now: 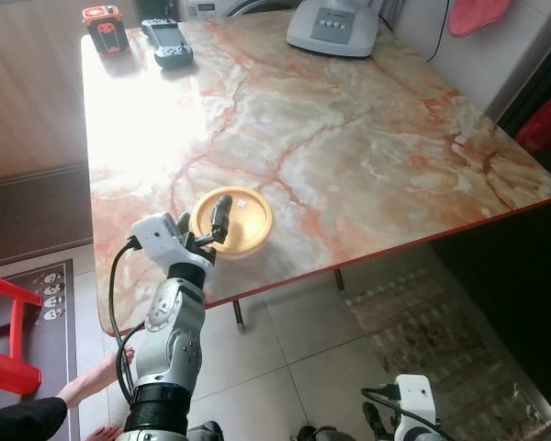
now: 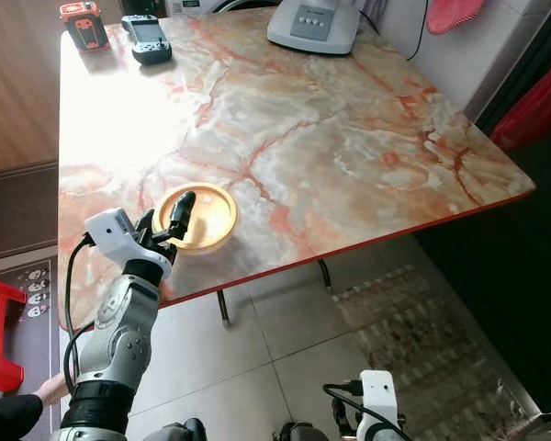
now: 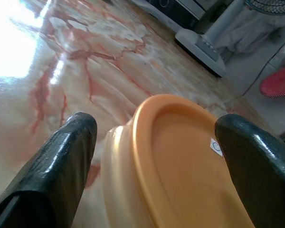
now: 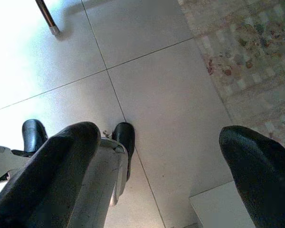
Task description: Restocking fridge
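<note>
Your left claw (image 1: 207, 230) is spread wide around the near side of the orange lidded container (image 1: 231, 221), which sits on the marble table (image 1: 349, 138) close to its near edge. In the left wrist view one finger (image 3: 57, 161) stands off the container's pale side wall and the other (image 3: 256, 166) rides over the lid; I cannot tell whether either is touching yet, and nothing is clamped.

What could go wrong from here:
- One finger looks to be above the lid and the other beside the wall. If you close like that, the fingers may slide off the smooth lid instead of pinching, and the container could skid.
- The container is near the table's edge on your side. A push toward you could tip it onto the tiled floor (image 1: 294, 349).
- The lid may only be resting on the base. Gripping by the rim alone could lift the lid and leave the base behind.
- A person's foot (image 1: 96, 377) is low beside your left arm, near its cable. A wide swing back could meet it.

Your right claw (image 4: 156, 175) hangs idle over the floor, fingers apart and empty.

The count: one orange container; one grey handheld controller (image 1: 167, 41) and one red-and-black device (image 1: 105, 28) at the table's far corner; one white appliance base with buttons (image 1: 335, 26) at the far edge; one red stool (image 1: 5, 331) on the floor to your left.
</note>
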`<state>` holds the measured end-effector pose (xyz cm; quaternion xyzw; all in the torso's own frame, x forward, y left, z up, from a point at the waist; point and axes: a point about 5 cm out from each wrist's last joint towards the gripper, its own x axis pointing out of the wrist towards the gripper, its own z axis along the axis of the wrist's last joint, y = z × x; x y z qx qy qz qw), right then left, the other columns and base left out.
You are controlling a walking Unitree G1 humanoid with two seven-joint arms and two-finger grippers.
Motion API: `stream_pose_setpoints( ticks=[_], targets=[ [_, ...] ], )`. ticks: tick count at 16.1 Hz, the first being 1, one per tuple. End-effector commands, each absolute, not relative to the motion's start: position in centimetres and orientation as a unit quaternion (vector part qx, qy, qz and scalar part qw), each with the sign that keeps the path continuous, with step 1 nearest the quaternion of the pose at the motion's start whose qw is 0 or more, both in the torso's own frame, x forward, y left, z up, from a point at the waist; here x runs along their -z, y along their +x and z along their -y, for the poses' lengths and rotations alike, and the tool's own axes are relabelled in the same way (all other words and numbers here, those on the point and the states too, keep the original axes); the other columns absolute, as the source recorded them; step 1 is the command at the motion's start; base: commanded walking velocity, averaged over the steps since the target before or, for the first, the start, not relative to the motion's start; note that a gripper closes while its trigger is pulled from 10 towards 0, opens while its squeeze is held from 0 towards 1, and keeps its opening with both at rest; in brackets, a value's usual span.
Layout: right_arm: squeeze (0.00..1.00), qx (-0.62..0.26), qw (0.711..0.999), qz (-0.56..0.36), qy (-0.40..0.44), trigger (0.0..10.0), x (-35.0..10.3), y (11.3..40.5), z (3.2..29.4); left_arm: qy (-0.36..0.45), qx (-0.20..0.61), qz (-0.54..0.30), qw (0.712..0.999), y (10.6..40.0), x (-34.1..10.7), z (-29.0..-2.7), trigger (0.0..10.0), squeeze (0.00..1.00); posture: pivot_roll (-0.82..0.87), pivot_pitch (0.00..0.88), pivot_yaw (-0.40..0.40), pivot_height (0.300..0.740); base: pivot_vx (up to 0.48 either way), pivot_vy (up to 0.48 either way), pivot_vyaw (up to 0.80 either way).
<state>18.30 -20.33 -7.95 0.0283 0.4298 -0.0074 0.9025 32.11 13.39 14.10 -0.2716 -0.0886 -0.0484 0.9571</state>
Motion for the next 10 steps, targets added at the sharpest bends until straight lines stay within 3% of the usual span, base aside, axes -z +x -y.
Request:
stream_pose_setpoints(
  ticks=[1, 10],
  targets=[
    [0.00, 0.014, 0.899, -0.438, 0.029, 10.0, 8.2, 17.6, 20.7, -0.277, 0.053, 0.077, 0.956, 32.3, -13.7, -13.2, 10.0, 0.00, -0.02, 0.185, -0.066, 0.740, 0.000, 0.000, 0.00],
    [0.00, 0.010, 0.900, -0.434, 0.026, 10.0, 8.1, 18.3, 19.9, -0.270, 0.090, 0.016, 0.959, 32.9, -12.0, -11.7, 10.0, 0.00, -0.02, 0.182, -0.067, 0.740, 0.000, 0.000, 0.00]
  ],
)
